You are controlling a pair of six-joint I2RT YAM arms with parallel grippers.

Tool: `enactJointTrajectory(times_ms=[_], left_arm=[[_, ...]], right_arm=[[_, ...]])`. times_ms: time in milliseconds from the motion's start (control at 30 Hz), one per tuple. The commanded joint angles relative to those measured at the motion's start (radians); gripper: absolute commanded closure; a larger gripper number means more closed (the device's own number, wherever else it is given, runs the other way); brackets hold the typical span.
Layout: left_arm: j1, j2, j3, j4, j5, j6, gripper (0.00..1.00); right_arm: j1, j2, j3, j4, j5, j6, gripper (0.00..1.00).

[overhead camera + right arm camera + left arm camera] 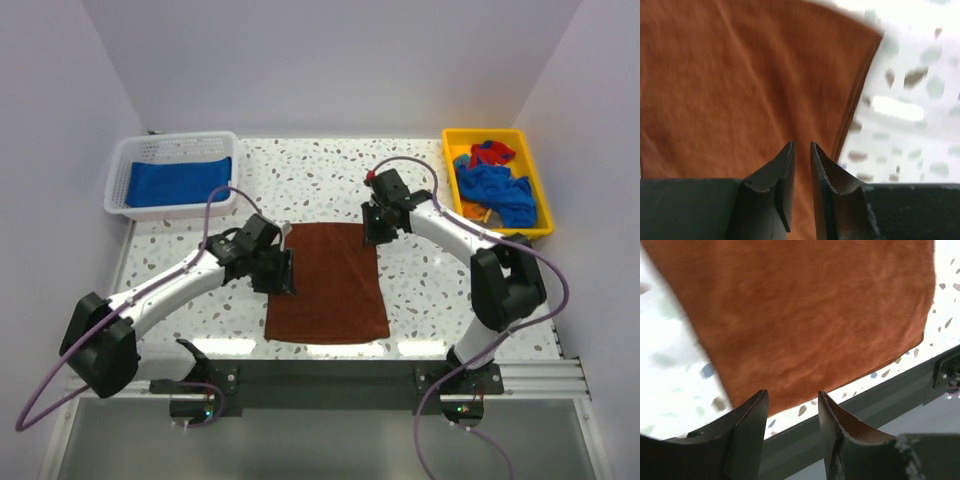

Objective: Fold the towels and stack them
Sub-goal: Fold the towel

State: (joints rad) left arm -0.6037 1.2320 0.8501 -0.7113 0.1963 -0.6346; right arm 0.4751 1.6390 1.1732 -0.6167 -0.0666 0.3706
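1. Left end effector: parted, empty, at left edge of flat rust-brown rectangular cloth towel, centre of top view, on speckled tabletop.
2. Right end effector: narrowly parted, empty, above towel's upper-right corner.
3. Likely step: first fold; next, pinching both upper corners.

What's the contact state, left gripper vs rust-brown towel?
No contact. Left wrist view: left gripper open and empty over the rust-brown towel edge; it hovers above the towel.
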Motion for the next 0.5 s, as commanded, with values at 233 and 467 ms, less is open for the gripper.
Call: enactJointTrajectory(times_ms=[233, 467], left_arm=[[-0.246, 0.362, 0.175, 0.289, 0.028, 0.092, 0.65], [-0.367, 0.439, 0.067, 0.322, 0.101, 0.084, 0.71]], right_arm=[[-0.110, 0.293, 0.226, 0.229, -0.067, -0.075, 0.79], [-0.142, 0.372, 0.250, 0.242, -0.053, -0.084, 0.79]])
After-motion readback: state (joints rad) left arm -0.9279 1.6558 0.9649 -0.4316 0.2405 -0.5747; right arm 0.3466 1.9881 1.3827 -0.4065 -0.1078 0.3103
